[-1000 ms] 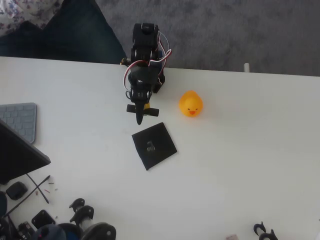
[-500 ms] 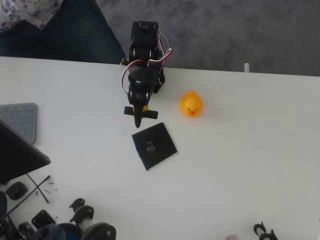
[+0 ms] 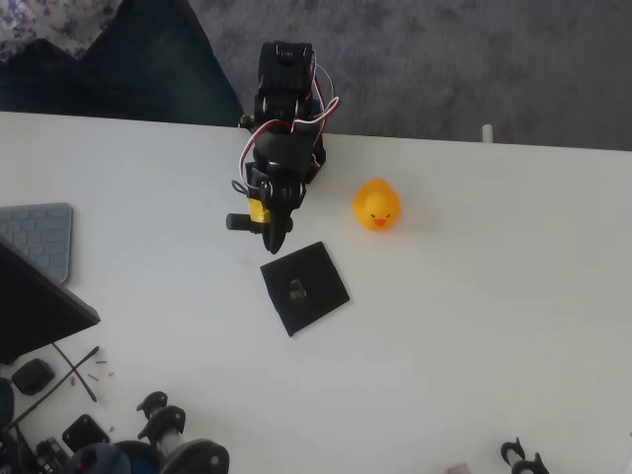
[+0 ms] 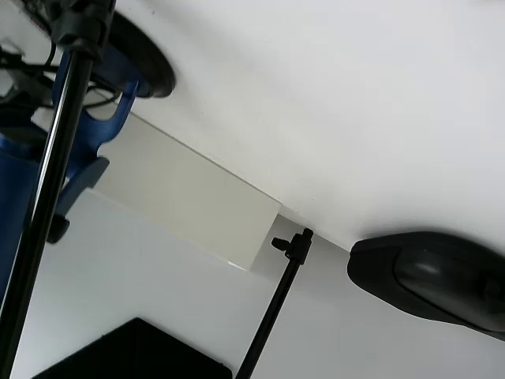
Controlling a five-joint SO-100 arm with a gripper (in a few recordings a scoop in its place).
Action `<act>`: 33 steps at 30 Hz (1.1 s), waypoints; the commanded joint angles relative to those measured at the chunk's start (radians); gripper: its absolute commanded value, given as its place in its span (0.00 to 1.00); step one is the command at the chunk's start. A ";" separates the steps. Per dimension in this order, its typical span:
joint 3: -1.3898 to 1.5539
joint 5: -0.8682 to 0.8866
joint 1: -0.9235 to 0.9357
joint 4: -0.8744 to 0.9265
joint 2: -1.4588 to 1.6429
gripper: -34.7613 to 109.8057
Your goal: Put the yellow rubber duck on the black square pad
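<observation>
Overhead view: small rounded yellow rubber duck (image 3: 376, 205) with orange beak, upright on the white counter (image 3: 474, 326), right of the black robot arm (image 3: 281, 128), apart from it and untouched; position unchanged from the earlier frames

Thin flat matte black square pad (image 3: 305, 287) with small grey centre mark, set at an angle on the counter, below-left of the duck and apart from it; nothing rests on it; unchanged

Jaws (image 3: 272, 232): tip pointing down the picture, just above the pad's upper edge; whether apart or together cannot be told. Against the earlier frames, the wrist has rolled: the black crossbar that stuck out both sides now sticks out left only, and a yellow part shows more plainly

Left edge: grey keyboard (image 3: 38, 237), dark slab (image 3: 35, 306), small black parts (image 3: 158, 434) along the lower edge
</observation>
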 commanded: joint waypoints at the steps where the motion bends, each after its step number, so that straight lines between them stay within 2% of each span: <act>1: -0.026 -0.032 0.005 0.003 -0.002 0.28; 25: -0.026 -0.032 0.015 -0.008 0.015 0.28; 31: -0.041 -0.020 -0.003 -0.009 0.015 0.28; 33: -0.041 -0.020 -0.060 -0.009 0.015 0.28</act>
